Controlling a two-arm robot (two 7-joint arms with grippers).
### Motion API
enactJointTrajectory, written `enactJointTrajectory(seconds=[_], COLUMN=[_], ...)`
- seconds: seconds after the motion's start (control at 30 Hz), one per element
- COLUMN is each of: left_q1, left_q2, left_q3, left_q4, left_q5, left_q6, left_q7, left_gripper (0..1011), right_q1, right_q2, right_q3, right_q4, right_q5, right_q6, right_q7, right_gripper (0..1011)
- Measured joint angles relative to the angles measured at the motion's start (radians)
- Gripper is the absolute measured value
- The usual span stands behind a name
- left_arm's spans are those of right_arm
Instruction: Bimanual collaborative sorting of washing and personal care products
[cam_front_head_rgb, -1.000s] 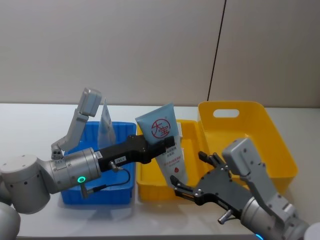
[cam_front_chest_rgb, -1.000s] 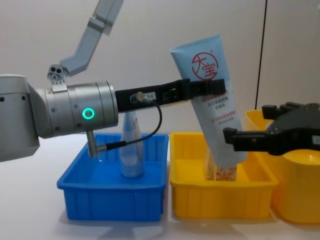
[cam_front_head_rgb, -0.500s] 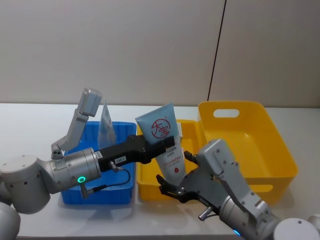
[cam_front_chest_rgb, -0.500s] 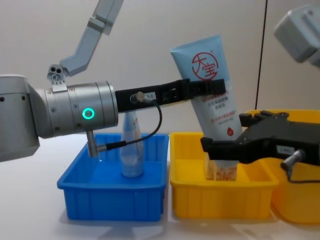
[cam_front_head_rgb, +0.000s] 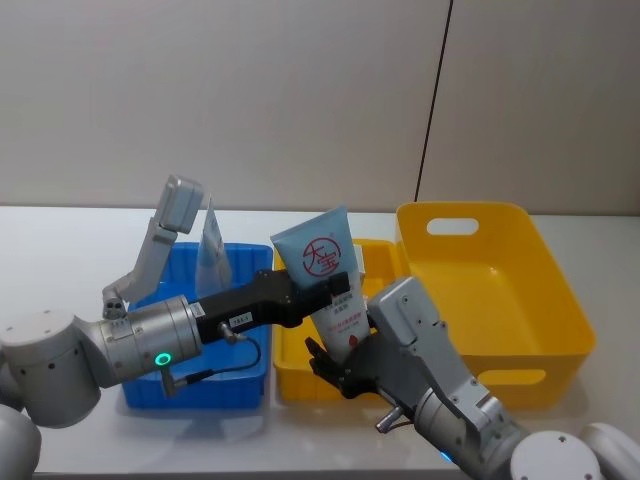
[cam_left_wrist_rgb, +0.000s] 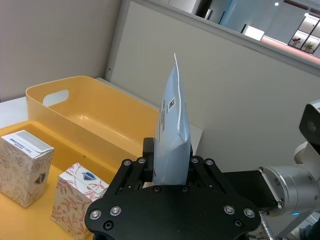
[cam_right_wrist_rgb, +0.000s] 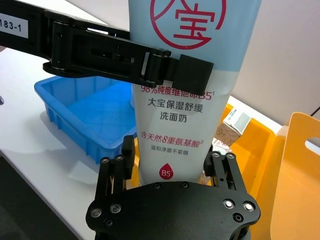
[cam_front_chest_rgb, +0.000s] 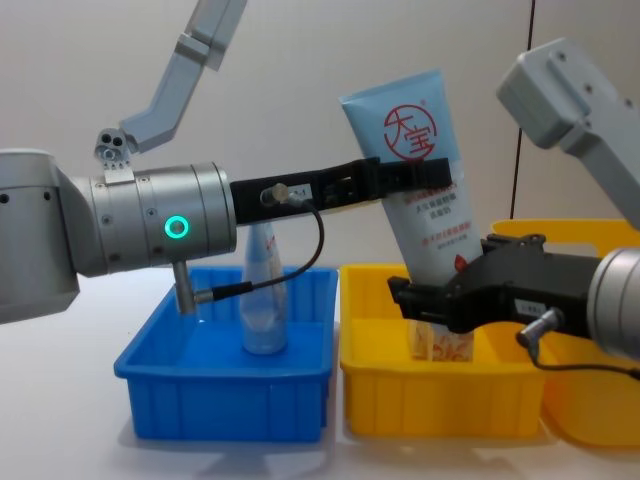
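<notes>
head view, left gripper (cam_front_head_rgb: 335, 288): clamped across the middle of the pale blue squeeze tube (cam_front_head_rgb: 322, 262), holding it above the small yellow tray (cam_front_head_rgb: 288, 378).
head view, right gripper (cam_front_head_rgb: 342, 362): i see it below the left one, at the tube's lower end, its arm coming from the near right.
head view, other stock: a second tube (cam_front_head_rgb: 212, 248) stands in the blue tray (cam_front_head_rgb: 243, 262); the large yellow bin (cam_front_head_rgb: 470, 262) sits to the right.
left wrist view, squeeze tube (cam_left_wrist_rgb: 170, 130): seen edge-on, crimped end uppermost, pinched between the left gripper's two pads. a beige carton (cam_left_wrist_rgb: 25, 160) and a red-patterned white carton (cam_left_wrist_rgb: 77, 197) sit in the tray beneath.
right wrist view, right gripper (cam_right_wrist_rgb: 172, 167): fingers (cam_right_wrist_rgb: 121, 162) spread, one either side of the tube's narrow lower end. i cannot tell whether they touch it.
right wrist view, axis: the tube's long axis runs straight out from this gripper's palm, and the left gripper's finger crosses it higher up.
chest view, squeeze tube (cam_front_chest_rgb: 415, 160): near upright, leaning a little, logo end high, narrow end low within the right gripper (cam_front_chest_rgb: 430, 300).
chest view, judgement: the right arm is nearer the free lower end. i judge a handover is in hand, and the right fingers should close as the left ones let go.
</notes>
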Motion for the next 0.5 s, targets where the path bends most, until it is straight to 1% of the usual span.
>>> enactJointTrajectory(seconds=[0.07, 0.1, 0.23, 0.5], left_q1=[0.000, 0.000, 0.000, 0.000], left_q2=[0.000, 0.000, 0.000, 0.000], left_q3=[0.000, 0.000, 0.000, 0.000], left_q4=[0.000, 0.000, 0.000, 0.000], left_q5=[0.000, 0.000, 0.000, 0.000], left_q6=[0.000, 0.000, 0.000, 0.000], left_q7=[0.000, 0.000, 0.000, 0.000], left_gripper=[284, 284, 285, 284], right_q1=[0.002, 0.003, 0.009, 0.015], right_q2=[-0.003, -0.005, -0.012, -0.020], right_q3=[-0.002, -0.003, -0.007, -0.010], right_q4=[0.005, 0.007, 0.017, 0.027], right_q5=[-0.003, -0.005, -0.012, -0.019], right_q6=[-0.001, -0.001, -0.002, -0.004], right_q7=[-0.002, -0.003, -0.008, -0.014], right_gripper=[711, 711, 595, 504])
